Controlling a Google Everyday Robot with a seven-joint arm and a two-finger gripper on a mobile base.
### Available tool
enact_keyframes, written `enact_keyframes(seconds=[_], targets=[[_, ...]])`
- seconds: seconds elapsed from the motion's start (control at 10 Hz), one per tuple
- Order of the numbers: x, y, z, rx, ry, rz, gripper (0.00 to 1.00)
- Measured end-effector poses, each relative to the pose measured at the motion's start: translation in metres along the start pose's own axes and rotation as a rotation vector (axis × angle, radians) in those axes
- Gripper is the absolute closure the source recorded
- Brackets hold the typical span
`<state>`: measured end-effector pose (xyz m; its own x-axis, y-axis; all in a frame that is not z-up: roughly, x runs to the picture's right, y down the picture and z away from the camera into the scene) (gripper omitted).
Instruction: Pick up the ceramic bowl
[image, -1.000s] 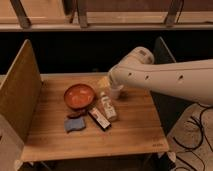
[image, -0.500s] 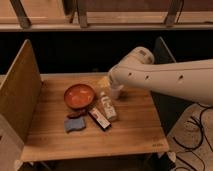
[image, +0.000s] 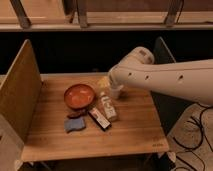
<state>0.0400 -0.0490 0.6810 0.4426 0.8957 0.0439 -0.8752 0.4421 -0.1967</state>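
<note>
Camera view of the wooden surface and the white arm reaching in from the right. Compared with the views half a second and one second earlier, nothing has shifted: the arm holds the same pose and every item lies where it did. The tool sits at the arm's end, above the back middle of the surface. It is largely hidden by the arm's own casing, so whether it is apart or together cannot be told. It is not on the ceramic bowl, which rests upright on the surface left of centre, just left of the arm's end and apart from it. The bowl's interior shows only its glossy orange-red glaze. A white cup stands directly beneath the arm's end, its top covered by the arm and its inside out of sight. A yellow item behind it is partly hidden and cannot be identified. What appears to be a clear bottle lies on its side right of the bowl, with a red, white and black packet just beside it. In front of the bowl lie a small dark item and a blue sponge. An upright wooden panel bounds the left edge and a dark panel stands at the right. Cables trail on the floor, cut off by the picture's edge.
</note>
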Motion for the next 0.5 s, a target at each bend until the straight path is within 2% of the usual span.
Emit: enact_keyframes(seconds=[0.5], targets=[[-0.0014, -0.0027, 0.0027, 0.006, -0.004, 0.010, 0.20]])
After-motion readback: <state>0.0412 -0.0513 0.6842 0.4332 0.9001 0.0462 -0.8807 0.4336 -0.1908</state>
